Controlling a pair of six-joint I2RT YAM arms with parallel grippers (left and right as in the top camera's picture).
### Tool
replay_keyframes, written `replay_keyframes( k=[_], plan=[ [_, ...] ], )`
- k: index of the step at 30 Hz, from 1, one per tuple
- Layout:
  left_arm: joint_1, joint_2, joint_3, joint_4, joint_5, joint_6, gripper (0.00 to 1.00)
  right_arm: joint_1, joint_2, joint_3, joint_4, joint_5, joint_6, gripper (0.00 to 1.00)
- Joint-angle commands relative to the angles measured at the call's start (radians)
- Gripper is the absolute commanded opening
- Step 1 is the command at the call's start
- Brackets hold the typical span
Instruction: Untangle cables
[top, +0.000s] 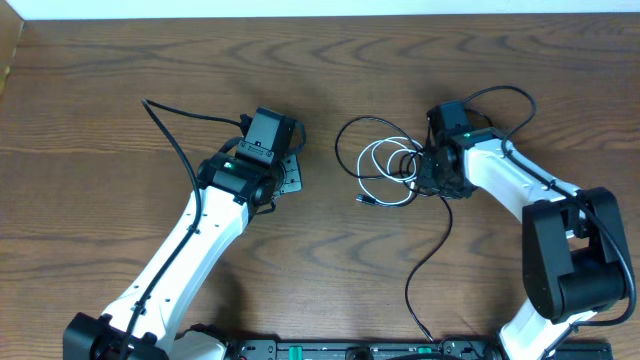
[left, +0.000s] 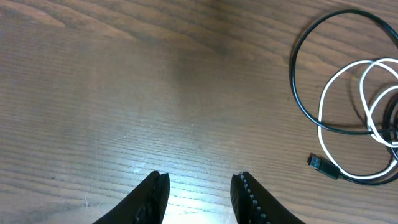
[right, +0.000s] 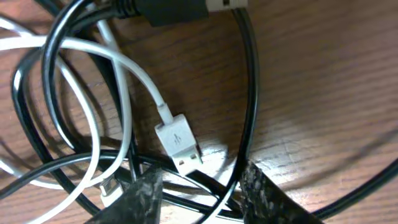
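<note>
No legible text shows in any view: no writing, brand or number (the white cable (right: 178, 143) bears only a USB trident logo at its plug, and small green marks on the dark strip (top: 330, 351) at 6 o'clock overhead are too blurred).

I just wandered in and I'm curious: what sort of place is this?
Probably a robotics lab bench: a robot's left arm and right arm at a wooden table, with tangled black and white cables under the right one.

Even, bright light; glare patches on the table (left: 186, 186) near both wrist cameras; soft shadows.
</note>
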Motion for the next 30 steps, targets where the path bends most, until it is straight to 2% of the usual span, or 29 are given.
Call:
replay_keyframes(
  k=[1,2,6,7,10,14,16,18,21,27,29,30],
  plan=[
    [0.002,0.006,-0.001,-0.003,0.003,-0.005,0.38,0.02,0.005,-0.017,0.013,0.013,0.009,0.19],
    [0.002,0.006,-0.001,-0.007,0.003,-0.005,0.38,0.026,0.005,-0.017,0.018,0.01,0.009,0.13],
    [0.002,0.006,-0.001,-0.01,0.002,-0.005,0.38,0.038,0.005,-0.017,0.035,0.01,0.008,0.06],
    [0.002,0.006,-0.002,-0.01,0.003,-0.005,0.38,0.044,0.005,-0.017,0.035,0.009,0.008,0.01],
    [0.002,0.006,-0.002,-0.01,0.003,-0.005,0.38,0.055,0.005,-0.017,0.042,0.001,-0.007,0.01],
    [0.002,0.006,-0.002,-0.01,0.003,-0.005,0.38,0.069,-0.007,-0.002,0.059,-0.107,-0.201,0.01],
    [0.002,0.006,-0.002,-0.009,0.016,-0.005,0.38,0.068,-0.057,0.033,0.051,-0.249,-0.321,0.01],
    [0.002,0.006,-0.002,-0.009,0.016,-0.005,0.38,0.064,-0.125,0.069,0.054,-0.369,-0.383,0.01],
    [0.002,0.006,-0.002,-0.003,0.017,-0.005,0.38,0.056,-0.268,0.14,0.069,-0.511,-0.408,0.01],
    [0.002,0.006,-0.002,-0.002,0.017,-0.005,0.39,0.056,-0.505,0.166,0.159,-0.52,-0.411,0.01],
    [0.002,0.006,-0.002,0.005,0.036,-0.005,0.46,0.056,-0.533,0.166,0.157,-0.518,-0.411,0.01],
    [0.002,0.006,-0.001,0.024,0.093,-0.004,0.48,0.056,-0.541,0.166,0.15,-0.515,-0.411,0.01]
  ],
)
